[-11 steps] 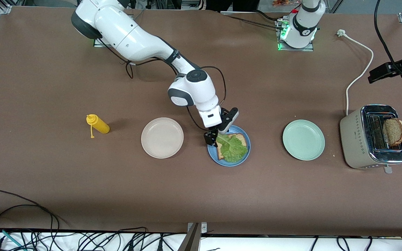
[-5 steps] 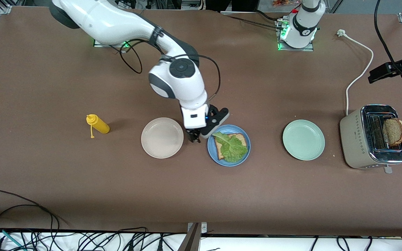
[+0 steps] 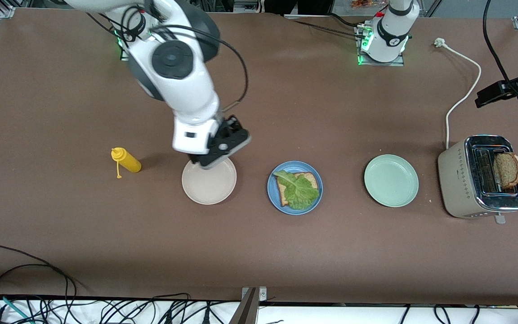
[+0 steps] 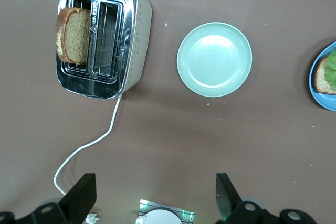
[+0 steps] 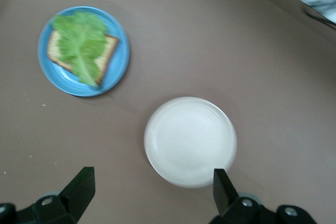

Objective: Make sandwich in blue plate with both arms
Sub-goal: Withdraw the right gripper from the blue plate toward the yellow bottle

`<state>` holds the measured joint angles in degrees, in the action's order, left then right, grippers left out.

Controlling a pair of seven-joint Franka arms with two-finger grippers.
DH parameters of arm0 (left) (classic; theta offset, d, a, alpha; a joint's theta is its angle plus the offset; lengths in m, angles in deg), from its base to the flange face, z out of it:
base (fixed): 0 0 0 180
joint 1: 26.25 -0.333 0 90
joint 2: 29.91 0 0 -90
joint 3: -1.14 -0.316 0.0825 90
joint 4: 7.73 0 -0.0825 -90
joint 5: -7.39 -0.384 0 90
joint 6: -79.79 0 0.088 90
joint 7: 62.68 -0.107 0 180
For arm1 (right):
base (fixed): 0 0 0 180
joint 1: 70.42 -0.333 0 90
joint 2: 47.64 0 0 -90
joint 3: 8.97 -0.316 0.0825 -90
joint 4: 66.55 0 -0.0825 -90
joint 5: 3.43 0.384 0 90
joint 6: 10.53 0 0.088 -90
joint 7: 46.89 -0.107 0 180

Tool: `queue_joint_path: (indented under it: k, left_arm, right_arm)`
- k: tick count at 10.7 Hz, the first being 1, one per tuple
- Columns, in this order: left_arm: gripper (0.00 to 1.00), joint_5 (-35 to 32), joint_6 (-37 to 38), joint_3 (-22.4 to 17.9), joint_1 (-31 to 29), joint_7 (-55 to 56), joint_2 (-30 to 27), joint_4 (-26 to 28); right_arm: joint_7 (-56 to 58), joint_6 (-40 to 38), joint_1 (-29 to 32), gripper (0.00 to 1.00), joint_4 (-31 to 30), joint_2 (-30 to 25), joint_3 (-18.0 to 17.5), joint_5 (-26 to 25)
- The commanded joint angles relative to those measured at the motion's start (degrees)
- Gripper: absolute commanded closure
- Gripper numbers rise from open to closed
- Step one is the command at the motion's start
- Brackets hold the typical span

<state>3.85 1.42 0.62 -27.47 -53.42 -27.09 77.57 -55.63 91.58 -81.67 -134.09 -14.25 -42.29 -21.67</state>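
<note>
The blue plate (image 3: 271,194) sits mid-table and holds one bread slice (image 3: 311,178) with a green lettuce leaf (image 3: 299,191) lying on top. A second bread slice (image 3: 507,170) stands in a slot of the toaster (image 3: 459,180). My right gripper (image 5: 153,174) hangs open and empty over the edge of the cream plate (image 3: 208,184), apart from the blue plate (image 5: 122,56). My left gripper (image 4: 154,182) is open and empty, held high over the table between its own base and the toaster (image 4: 134,30), and waits there.
A mint-green plate (image 3: 391,180) lies between the blue plate and the toaster. A yellow squeeze bottle (image 3: 126,161) lies on its side toward the right arm's end. The toaster's white cord (image 3: 463,90) runs toward the left arm's base. Cables hang along the table's front edge.
My right gripper has drawn away from the lettuce on the blue plate, risen, and moved over the cream plate. The lettuce stays on the bread. The left arm has not moved.
</note>
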Motion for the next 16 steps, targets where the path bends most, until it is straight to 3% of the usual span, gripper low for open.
queue_joint_path:
  k: [1,4,8,10,14,16]
  left_arm:
    - [0.0,-0.8,1.3,0.4,-0.6,0.3,0.6,-1.4]
    - [0.0,-0.8,1.3,0.4,-1.3,0.2,0.6,-1.4]
    - [0.0,-0.8,1.3,0.5,-1.2,0.2,0.6,-1.3]
    - [0.0,-0.8,1.3,0.5,-1.2,0.2,0.6,-1.3]
    - [0.0,-0.8,1.3,0.5,-1.2,0.2,0.6,-1.3]
    - [0.0,-0.8,1.3,0.5,-1.2,0.2,0.6,-1.3]
  right_arm:
    - [0.5,-10.7,0.6,0.0,-2.5,-9.3,11.4,7.7]
    - [0.7,-20.3,0.6,0.0,-2.7,-12.1,19.0,7.8]
    - [7.4,-21.2,0.5,0.0,-9.6,-15.0,28.8,9.1]
    - [14.2,-17.5,0.5,0.0,-15.0,-17.1,34.1,12.2]
    - [27.0,-0.8,0.5,0.0,-33.4,-25.8,40.6,16.3]
    - [36.4,4.8,0.5,0.0,-38.5,-27.5,43.9,20.9]
